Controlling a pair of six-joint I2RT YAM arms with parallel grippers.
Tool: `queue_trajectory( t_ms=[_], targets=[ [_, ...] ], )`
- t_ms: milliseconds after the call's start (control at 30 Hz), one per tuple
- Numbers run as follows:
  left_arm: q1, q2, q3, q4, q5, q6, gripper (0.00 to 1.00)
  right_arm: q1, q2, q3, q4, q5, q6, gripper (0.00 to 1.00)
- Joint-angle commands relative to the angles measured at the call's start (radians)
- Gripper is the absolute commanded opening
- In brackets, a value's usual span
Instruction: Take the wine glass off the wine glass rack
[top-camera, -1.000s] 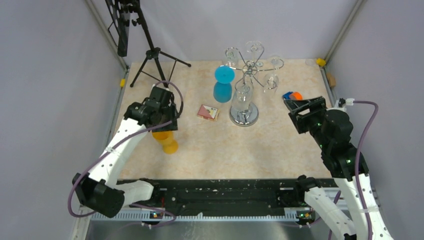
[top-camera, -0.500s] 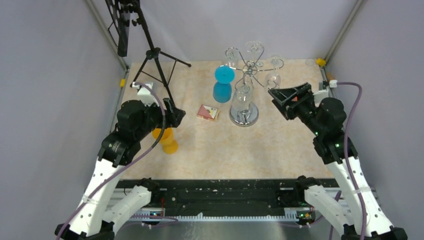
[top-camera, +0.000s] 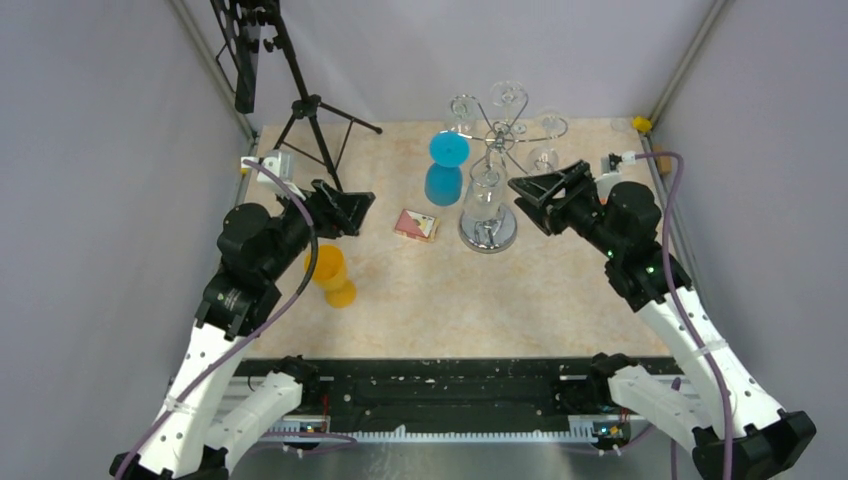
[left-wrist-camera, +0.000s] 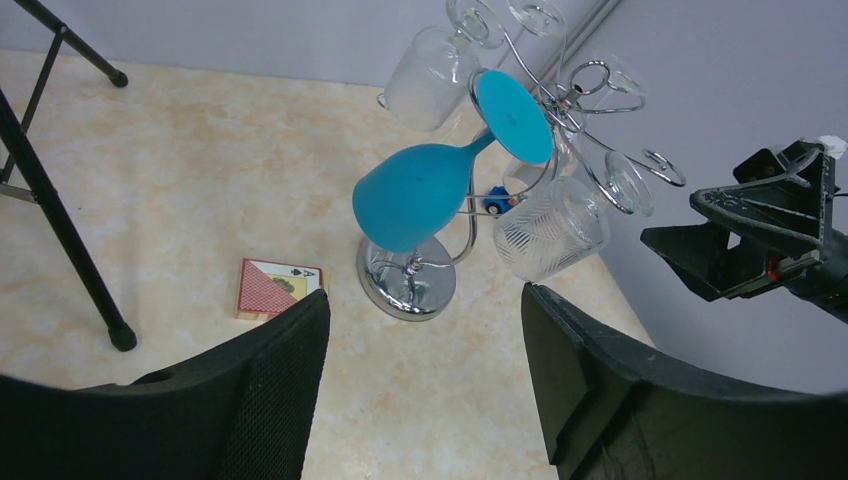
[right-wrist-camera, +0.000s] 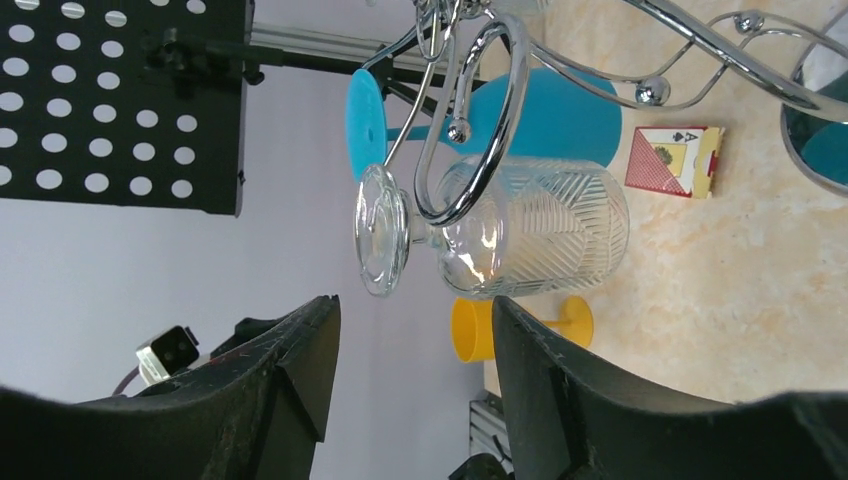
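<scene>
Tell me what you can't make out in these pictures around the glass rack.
- Top view: the orange cup is partly behind the left arm's cable.
- Left wrist view: a small blue thing behind the rack wires is too small to identify.
- Right wrist view: the rack's base is cut off by the right edge.
</scene>
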Motion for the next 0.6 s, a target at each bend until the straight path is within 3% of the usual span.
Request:
queue_trajectory(
  t_ms=[0, 267, 567],
  targets=[
    [0.003, -0.004, -0.025, 0.085, 0.005, -0.028, 0.73, 0.046, 0.025, 0.052, 0.064, 0.078, 0.053, 0.58],
    [0.004, 0.010, -0.015, 0.101, 0.005, -0.020, 0.73, 0.081, 0.068, 0.041, 0.148, 0.144, 0.112, 0.43],
    [0.002, 0.011, -0.012, 0.109, 0.004, 0.004, 0.73, 0.085, 0.098, 0.053, 0.153, 0.161, 0.130, 0.42]
  ],
)
